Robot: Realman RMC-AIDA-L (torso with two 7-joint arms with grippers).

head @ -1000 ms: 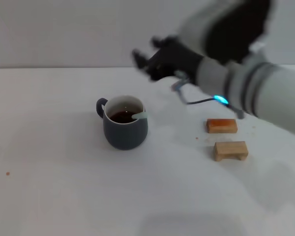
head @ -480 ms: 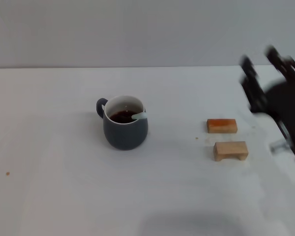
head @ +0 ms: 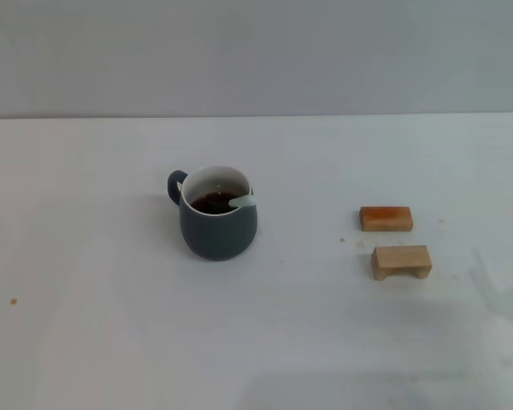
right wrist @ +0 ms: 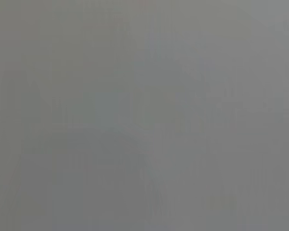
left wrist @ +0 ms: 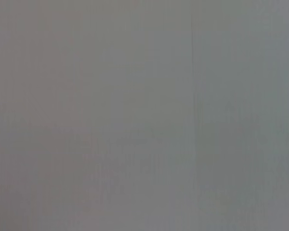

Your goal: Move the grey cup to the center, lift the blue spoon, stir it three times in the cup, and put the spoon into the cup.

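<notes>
on the table (head: 111, 359) the blue spoon (head: 242, 202) rests inside the grey cup (head: 218, 224); neither gripper shows

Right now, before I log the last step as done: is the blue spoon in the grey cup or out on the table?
In. The blue spoon leans against the rim of the grey cup, its far end down in the dark liquid. Neither gripper is in view.

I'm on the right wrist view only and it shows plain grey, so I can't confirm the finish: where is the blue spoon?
Observer: Head view shows the blue spoon resting in the grey cup, handle on the rim.
Operator: Cup upright?
Observer: Yes, upright on the table, dark liquid inside.
Operator: Anything close by?
Observer: An orange wooden block and a pale wooden block lie apart from it, toward the robot's right.
</notes>
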